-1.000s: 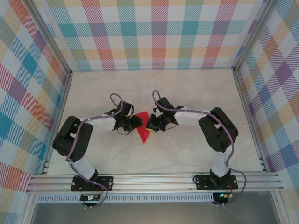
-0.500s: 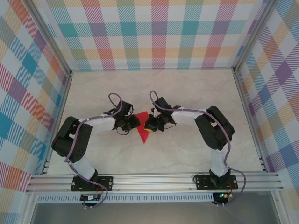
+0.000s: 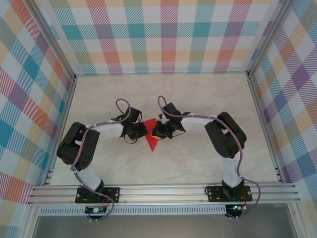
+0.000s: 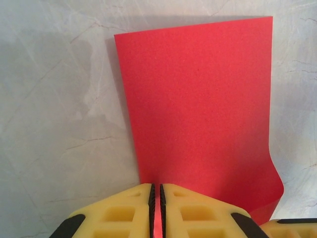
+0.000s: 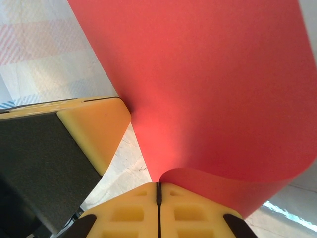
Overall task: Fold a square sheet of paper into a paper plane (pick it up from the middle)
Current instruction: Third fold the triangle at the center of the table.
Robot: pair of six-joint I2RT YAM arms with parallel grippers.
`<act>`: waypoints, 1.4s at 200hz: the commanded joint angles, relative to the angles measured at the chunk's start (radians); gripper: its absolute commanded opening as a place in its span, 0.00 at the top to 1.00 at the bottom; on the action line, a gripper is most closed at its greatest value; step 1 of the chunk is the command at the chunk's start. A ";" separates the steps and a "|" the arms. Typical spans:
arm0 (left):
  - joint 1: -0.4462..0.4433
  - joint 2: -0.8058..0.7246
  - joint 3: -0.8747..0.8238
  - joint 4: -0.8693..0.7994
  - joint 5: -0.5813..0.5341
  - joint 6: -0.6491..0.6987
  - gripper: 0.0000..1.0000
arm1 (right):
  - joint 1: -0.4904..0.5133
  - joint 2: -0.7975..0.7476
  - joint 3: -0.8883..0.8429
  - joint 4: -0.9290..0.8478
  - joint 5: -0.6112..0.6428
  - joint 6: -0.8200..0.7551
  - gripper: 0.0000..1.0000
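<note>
The square sheet of paper [image 3: 153, 142]: quantity one, bright red, located mid-worktop [image 3: 208, 99] between the two hands. From above it presents as a pointed shape with its tip directed toward the near edge. Its upper part is covered by the hands, so the full outline cannot be determined.

Hands: quantity two. The left hand [image 3: 142, 131] meets the sheet from the left and the right hand [image 3: 159, 133] from the right, the two just beside each other.

Left wrist view: the left hand [image 4: 156, 189] has its yellow fingers [image 4: 124, 210] set narrow with a thin red strip between them, so it is not pinching the sheet [image 4: 198, 109]. The sheet extends away over the worktop [image 4: 59, 99], its lower right edge bowed. A yellow finger part is cut off at the lower right border.

Right wrist view: the right hand [image 5: 158, 185] is closed, pads together, gripping the sheet [image 5: 208, 89], which curls up out of the seam. A finger of the left hand [image 5: 96, 129], yellow with a dark pad, sits just beside the sheet. The sheet's far edges run out of frame
</note>
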 commanded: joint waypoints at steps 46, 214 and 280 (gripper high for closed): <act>0.019 0.015 0.017 -0.032 -0.002 0.014 0.86 | 0.008 0.038 0.036 0.022 -0.020 -0.021 0.94; 0.020 0.014 0.009 -0.027 0.010 0.015 0.86 | 0.010 0.074 0.042 0.045 -0.031 -0.023 0.94; 0.019 0.015 0.007 -0.027 0.012 0.015 0.86 | 0.010 0.084 0.044 0.027 -0.025 -0.043 0.93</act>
